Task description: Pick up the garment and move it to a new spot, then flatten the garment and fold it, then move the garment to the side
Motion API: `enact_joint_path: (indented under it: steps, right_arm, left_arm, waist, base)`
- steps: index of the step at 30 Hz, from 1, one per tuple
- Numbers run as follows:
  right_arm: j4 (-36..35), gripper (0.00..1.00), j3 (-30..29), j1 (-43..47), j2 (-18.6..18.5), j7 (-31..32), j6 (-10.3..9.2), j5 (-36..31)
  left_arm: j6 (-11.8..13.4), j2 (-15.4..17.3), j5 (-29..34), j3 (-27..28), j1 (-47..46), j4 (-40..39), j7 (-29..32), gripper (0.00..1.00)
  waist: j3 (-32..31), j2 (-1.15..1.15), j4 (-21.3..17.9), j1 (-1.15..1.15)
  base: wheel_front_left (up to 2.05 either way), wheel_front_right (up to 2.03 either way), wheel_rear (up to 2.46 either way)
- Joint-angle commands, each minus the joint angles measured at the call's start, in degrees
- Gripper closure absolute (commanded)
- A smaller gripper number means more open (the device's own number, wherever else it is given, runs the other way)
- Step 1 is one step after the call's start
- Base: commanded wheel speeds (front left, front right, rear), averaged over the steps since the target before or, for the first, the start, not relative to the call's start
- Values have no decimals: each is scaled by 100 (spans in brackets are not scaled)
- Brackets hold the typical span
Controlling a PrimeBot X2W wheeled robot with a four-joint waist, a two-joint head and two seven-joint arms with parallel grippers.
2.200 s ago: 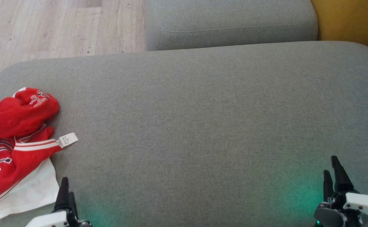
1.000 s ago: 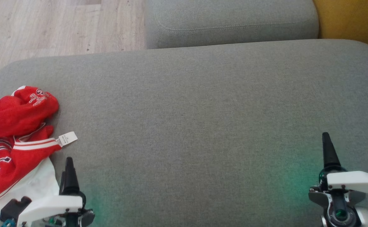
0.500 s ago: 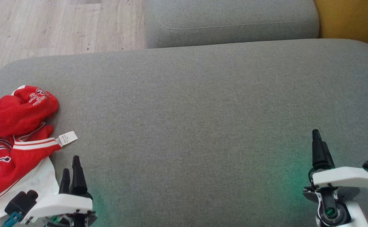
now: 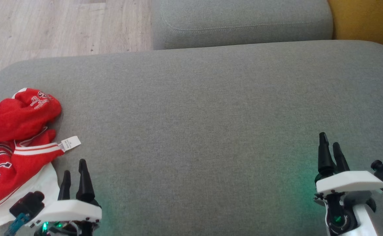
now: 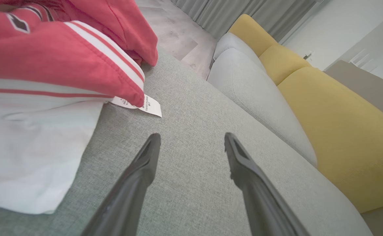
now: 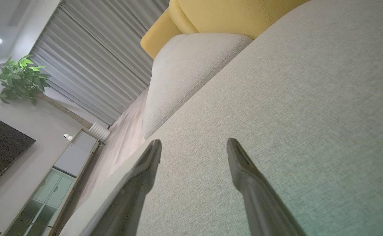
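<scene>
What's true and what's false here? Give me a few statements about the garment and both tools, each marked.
1. The garment lies crumpled at the left end of the cushion. True.
2. The left tool grips the garment. False: it is open and empty, beside it.
3. The right tool is open above bare cushion. True.
4. The garment is blue. False: red and white.

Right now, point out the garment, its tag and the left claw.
garment (image 4: 16,119), head view, on its red upper fold.
tag (image 4: 69,143), head view, middle of the white label.
left claw (image 4: 74,167), head view, midway between its fingertips.
</scene>
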Motion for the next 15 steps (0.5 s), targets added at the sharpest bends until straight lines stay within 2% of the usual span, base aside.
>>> enact_joint_path:
  steps: [1,15]
  right_arm:
    - [-113,0,97,-328,-4,-111,48,-262]
    - [17,0,46,-388,40,-331,58,-1366]
  left_arm:
    - [26,110,262,60,-305,-123,-92,0]
    - [52,99,1222,69,-322,-23,-311,0]
  waist:
    - [1,0,-6,0]
    - [16,0,-35,0]
  base:
    - [0,0,0]
    - [0,0,0]
